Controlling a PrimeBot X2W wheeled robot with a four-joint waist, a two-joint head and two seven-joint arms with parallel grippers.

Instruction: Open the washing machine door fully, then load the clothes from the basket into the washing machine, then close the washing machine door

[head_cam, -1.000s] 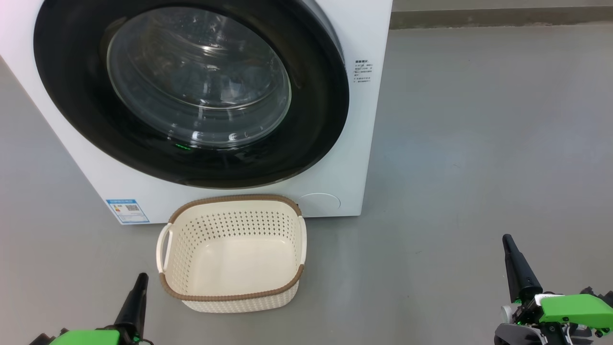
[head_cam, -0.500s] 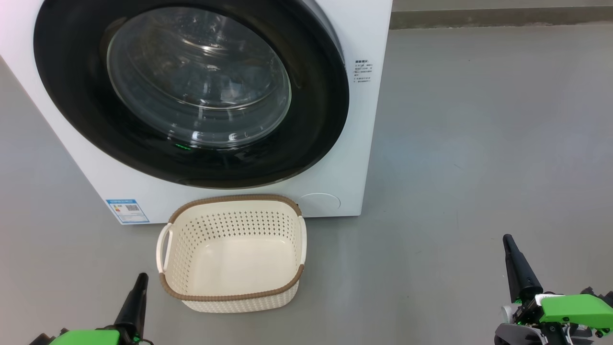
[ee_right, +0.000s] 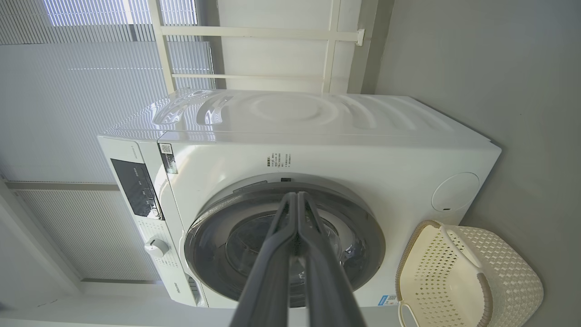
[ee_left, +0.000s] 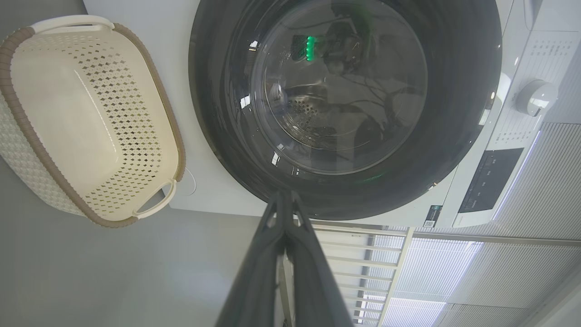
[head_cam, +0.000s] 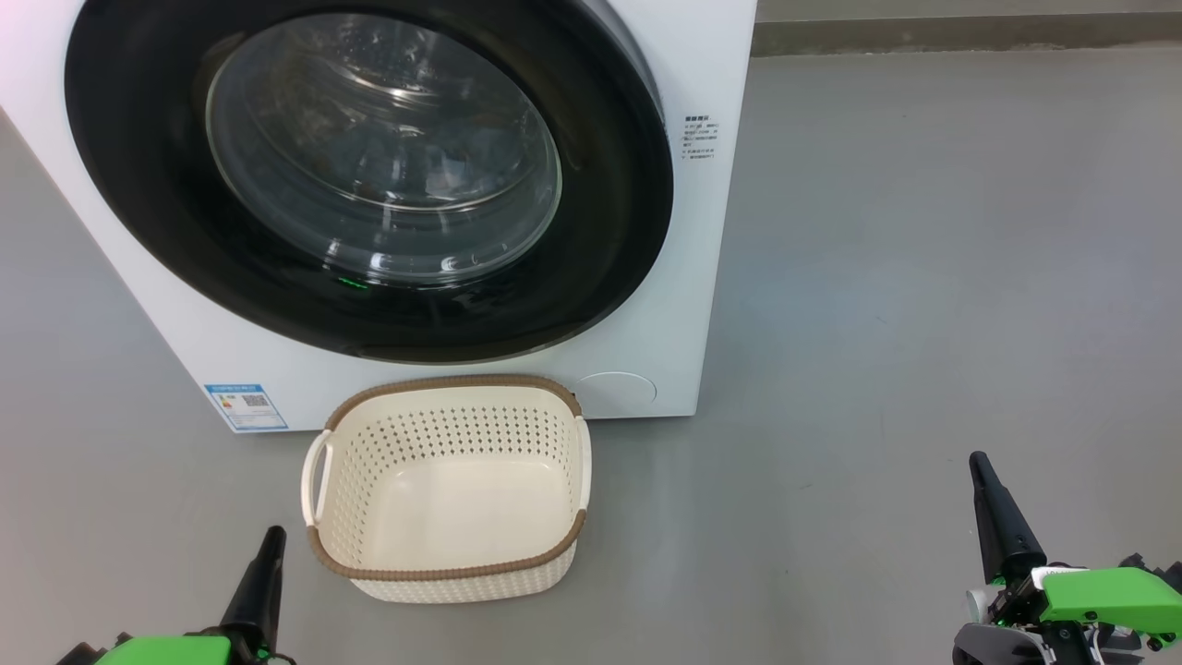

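Basket (head_cam: 448, 489): empty, on floor, left fingers (head_cam: 259, 582) beside its near corner, right fingers (head_cam: 997, 517) well apart; both pairs clenched on nothing. Washing machine (head_cam: 702, 277) behind. Washing machine door (head_cam: 609, 185): appears shut flush. Judgement: loading likely done; confirm latch, arms clear.

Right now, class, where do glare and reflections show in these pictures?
Head view: bright streaks glare across the door. Left wrist view: a green light reflects in the door. Right wrist view: window light ripples atop the washer.
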